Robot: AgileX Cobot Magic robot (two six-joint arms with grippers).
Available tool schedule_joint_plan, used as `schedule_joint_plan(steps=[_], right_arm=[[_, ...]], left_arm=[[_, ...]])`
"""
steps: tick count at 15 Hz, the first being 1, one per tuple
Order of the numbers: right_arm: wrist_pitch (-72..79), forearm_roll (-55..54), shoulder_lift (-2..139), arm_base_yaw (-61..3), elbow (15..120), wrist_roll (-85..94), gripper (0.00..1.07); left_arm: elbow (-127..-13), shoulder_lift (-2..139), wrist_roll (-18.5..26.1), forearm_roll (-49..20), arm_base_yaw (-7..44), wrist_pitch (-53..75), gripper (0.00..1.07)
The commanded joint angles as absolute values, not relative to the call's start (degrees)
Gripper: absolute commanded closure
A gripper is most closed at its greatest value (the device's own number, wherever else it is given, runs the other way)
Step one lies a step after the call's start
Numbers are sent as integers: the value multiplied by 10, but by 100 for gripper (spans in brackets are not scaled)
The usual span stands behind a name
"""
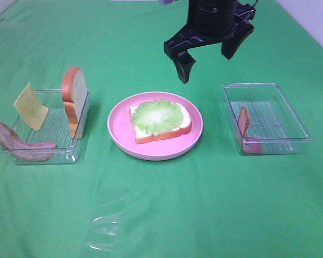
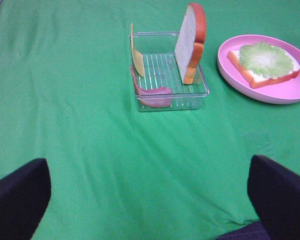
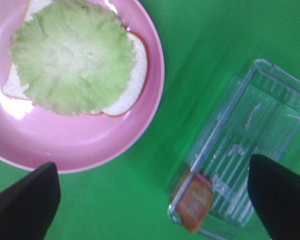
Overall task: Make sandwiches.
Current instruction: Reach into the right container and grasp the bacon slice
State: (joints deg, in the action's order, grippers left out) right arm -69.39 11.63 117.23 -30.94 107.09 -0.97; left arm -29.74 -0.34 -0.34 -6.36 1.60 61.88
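Note:
On the pink plate lies a white bread slice topped with a pale green lettuce leaf. My right gripper hangs open above and behind the plate, holding nothing. In its wrist view the lettuce and a bacon strip in the right tray show below the open gripper. The left tray holds an upright bread slice, a yellow cheese square and a bacon strip. My left gripper is open and well short of that tray.
Green cloth covers the whole table. A crumpled piece of clear film lies on the cloth near the front, left of centre. The right tray's bacon strip leans against its wall nearest the plate.

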Motion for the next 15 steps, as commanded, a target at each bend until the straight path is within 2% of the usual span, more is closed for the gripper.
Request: schedule_joint_plan(steps=[1,2,5,11,15], right_arm=[[-761,122,1115,-278,995,-34,9],[-758,117,1091,-252,951,-52,9],[-742,86,1075,-211,905,-89,9],[-683,65,1081,-206,894,-97,9],[-647,64,1144,-206,894,-99,9]], left_arm=[[-297,-11,-6,-65,15,615,7],[-297,-11,-6,-65,15,615,7],[-297,-11,-6,-65,15,615,7],[-297,-11,-6,-65,15,615,7],[-297,-11,-6,-65,15,615,7]])
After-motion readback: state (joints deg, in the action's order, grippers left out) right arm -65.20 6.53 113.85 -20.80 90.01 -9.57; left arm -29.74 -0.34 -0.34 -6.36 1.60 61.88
